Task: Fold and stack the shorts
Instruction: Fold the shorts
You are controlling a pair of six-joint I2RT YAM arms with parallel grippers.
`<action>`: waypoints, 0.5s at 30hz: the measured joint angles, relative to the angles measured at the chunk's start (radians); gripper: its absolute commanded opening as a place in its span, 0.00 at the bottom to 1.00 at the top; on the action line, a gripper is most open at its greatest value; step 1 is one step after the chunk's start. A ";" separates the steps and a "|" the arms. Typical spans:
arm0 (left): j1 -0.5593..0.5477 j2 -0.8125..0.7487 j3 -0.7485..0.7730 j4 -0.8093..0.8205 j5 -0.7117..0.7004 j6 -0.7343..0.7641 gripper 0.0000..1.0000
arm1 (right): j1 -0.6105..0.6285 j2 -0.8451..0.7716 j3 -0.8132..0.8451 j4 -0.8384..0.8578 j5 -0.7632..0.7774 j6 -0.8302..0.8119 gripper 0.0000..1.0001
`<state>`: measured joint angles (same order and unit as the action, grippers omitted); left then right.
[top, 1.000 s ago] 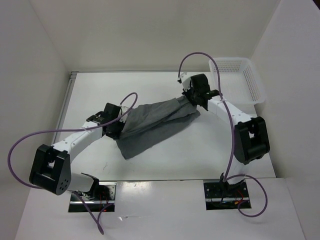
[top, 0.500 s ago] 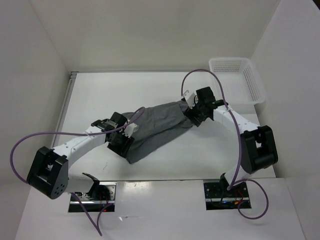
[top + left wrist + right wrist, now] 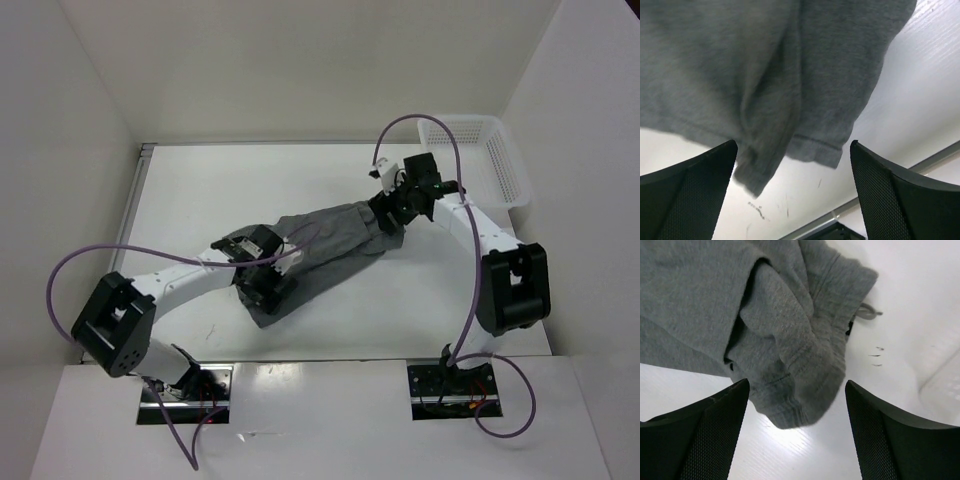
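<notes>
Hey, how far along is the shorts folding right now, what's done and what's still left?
Done: the shorts lie on the table as a long narrow band, apparently folded lengthwise.
In hand: nothing. The left gripper hangs open over the leg hems, and the right gripper hangs open over the waistband end.
Left: probably a fold across, end to end, then stacking.

The left arm (image 3: 180, 280) and right arm (image 3: 490, 232) have white links and blocky black joint housings. A purple cable (image 3: 100, 249) loops along each. The left gripper (image 3: 793, 144) and right gripper (image 3: 797, 382) carry black fingers (image 3: 685, 200) with fine mesh texture.
</notes>
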<state>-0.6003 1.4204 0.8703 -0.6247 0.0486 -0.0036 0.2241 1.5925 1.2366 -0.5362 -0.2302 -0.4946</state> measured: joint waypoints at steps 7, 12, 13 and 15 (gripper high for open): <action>-0.042 0.084 -0.066 0.074 -0.072 0.003 0.60 | 0.000 0.146 -0.001 0.014 0.010 0.007 0.79; -0.040 0.084 -0.072 0.098 -0.136 -0.001 0.13 | 0.005 0.187 -0.020 0.046 0.044 -0.012 0.27; -0.037 0.084 -0.074 0.103 -0.151 -0.001 0.00 | 0.010 0.187 -0.029 0.047 0.051 -0.016 0.20; -0.021 0.082 -0.077 0.114 -0.177 -0.002 0.00 | 0.027 0.185 -0.051 0.047 0.063 -0.042 0.03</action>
<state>-0.6212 1.5028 0.7933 -0.5102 -0.1284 -0.0051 0.2508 1.7779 1.1851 -0.4892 -0.1677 -0.5362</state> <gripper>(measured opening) 0.035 0.173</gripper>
